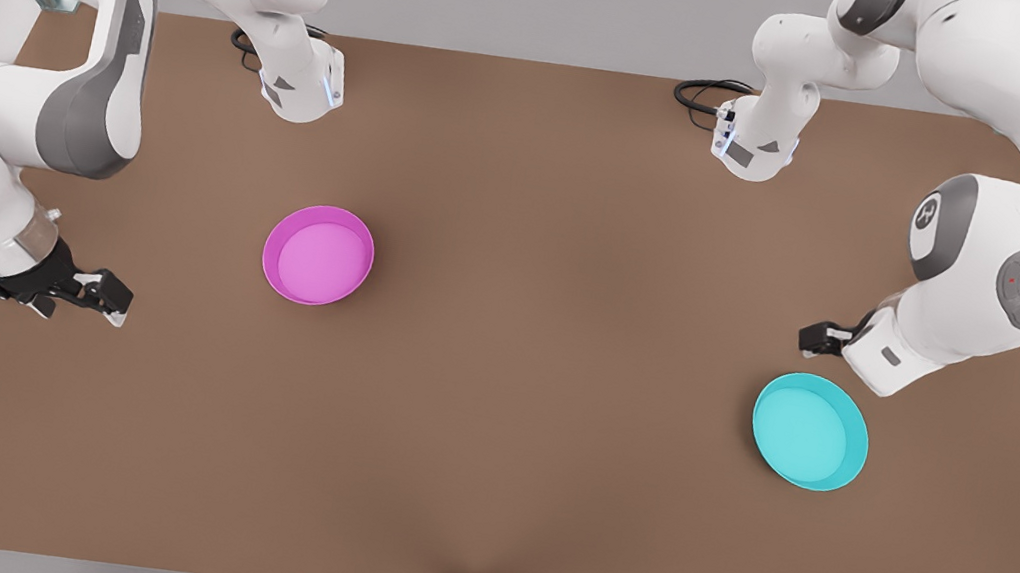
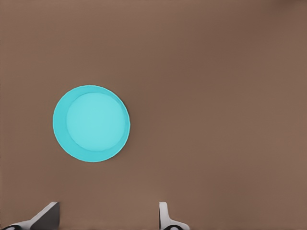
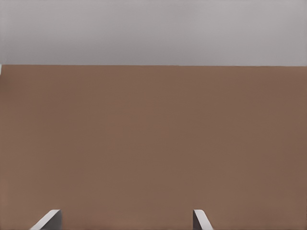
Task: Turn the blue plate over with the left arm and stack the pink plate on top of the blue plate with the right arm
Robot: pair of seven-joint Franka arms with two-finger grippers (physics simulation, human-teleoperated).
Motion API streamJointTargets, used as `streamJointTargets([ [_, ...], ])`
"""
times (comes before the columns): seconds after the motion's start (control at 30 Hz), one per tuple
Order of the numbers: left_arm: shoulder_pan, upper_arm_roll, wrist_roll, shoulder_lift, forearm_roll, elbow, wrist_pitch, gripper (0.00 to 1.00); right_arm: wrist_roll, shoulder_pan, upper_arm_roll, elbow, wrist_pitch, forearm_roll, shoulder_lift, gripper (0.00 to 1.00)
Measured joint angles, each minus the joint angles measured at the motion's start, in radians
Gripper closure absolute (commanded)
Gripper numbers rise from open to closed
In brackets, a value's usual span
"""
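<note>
Left gripper (image 1: pixel 811 339) open, empty, poised near round turquoise plastic plate (image 1: pixel 810 431). Right gripper (image 1: pixel 99 294) open, waiting well apart from round magenta plastic plate (image 1: pixel 318 254). Risk: low rim slips during flip.

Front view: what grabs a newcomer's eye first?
Two bright dishes on the brown table: the pink plate toward the front view's left, the blue plate toward its right, both rim up. The left gripper hangs open just beside the blue plate; the right gripper waits open, well apart from the pink one.
</note>
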Motion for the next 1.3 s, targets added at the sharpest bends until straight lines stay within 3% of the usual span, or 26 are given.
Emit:
streamJointTargets([
  [0.13,0.009,0.007,0.017,0.025,0.005,0.001,0.004,0.00,0.000,0.000,0.000,0.000,0.001,0.000,0.001,0.00],
  [0.3,0.100,0.222,0.279,0.175,-0.149,-0.015,0.111,0.00,0.000,0.000,0.000,0.000,0.001,0.000,0.002,0.00],
  [0.5,0.300,0.224,0.631,0.406,-0.407,-0.013,0.266,0.00,0.000,0.005,0.000,0.001,-0.001,0.000,0.000,0.00],
  [0.7,0.334,0.222,0.778,0.535,-0.489,-0.006,0.352,0.00,0.000,0.000,0.000,0.000,0.002,0.000,0.001,0.00],
  [1.0,0.334,0.221,0.870,0.609,-0.508,-0.006,0.375,0.00,-0.001,0.000,-0.001,0.000,0.004,0.000,0.002,0.00],
  [1.1,0.333,0.221,0.871,0.606,-0.506,-0.006,0.373,0.39,0.000,0.000,-0.002,0.001,-0.001,0.000,0.002,0.00],
  [1.13,0.331,0.219,0.870,0.609,-0.506,-0.006,0.374,0.42,0.000,0.000,0.000,0.000,-0.001,0.000,0.000,0.00],
  [1.17,0.331,0.217,0.870,0.610,-0.506,-0.006,0.377,0.51,0.000,0.002,-0.001,0.001,-0.001,0.000,0.000,0.00],
  [1.3,0.327,0.216,0.870,0.612,-0.505,-0.006,0.376,0.56,0.000,0.000,0.000,0.000,0.001,0.000,0.001,0.00],
])
